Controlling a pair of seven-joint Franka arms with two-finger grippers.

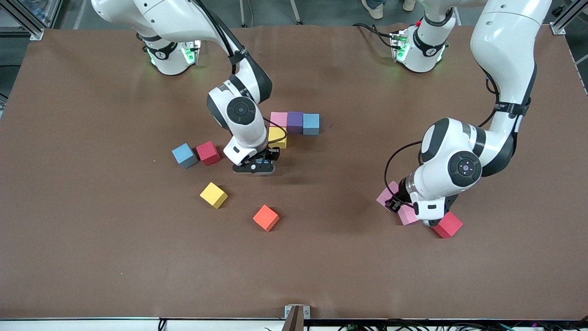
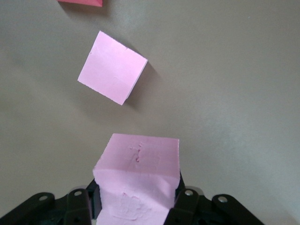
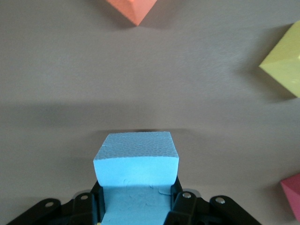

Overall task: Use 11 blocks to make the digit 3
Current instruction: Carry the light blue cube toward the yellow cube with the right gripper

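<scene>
- Nearest the front camera you have the orange cube (image 1: 266, 217) and, toward the left arm's end, a red block (image 1: 447, 225); both lie flat on the table (image 1: 92, 257).
- Your left gripper (image 1: 406, 212) is clamped tight on a pink block (image 2: 138, 183), held up over the table; in its wrist view the block fills the jaws; a second pink block (image 1: 387, 195) lies loose and askew close by, apart from the held one.
- Your right gripper (image 1: 257, 165) is closed on a blue block (image 3: 136, 173) that sits snug between the fingers; it hangs low over the table just nearer the camera than the started figure.
- The digit 3 so far: a row of pink (image 1: 279, 119), purple (image 1: 295, 122) and blue (image 1: 311, 123) blocks touching side by side; a yellow block (image 1: 277, 137) touches the pink one on its nearer side.
- Toward the right arm's end a loose blue block (image 1: 184, 155) and a red block (image 1: 208, 152) sit touching at a corner; a loose yellow block (image 1: 213, 195) lies nearer the camera than those, well apart from the orange cube.
</scene>
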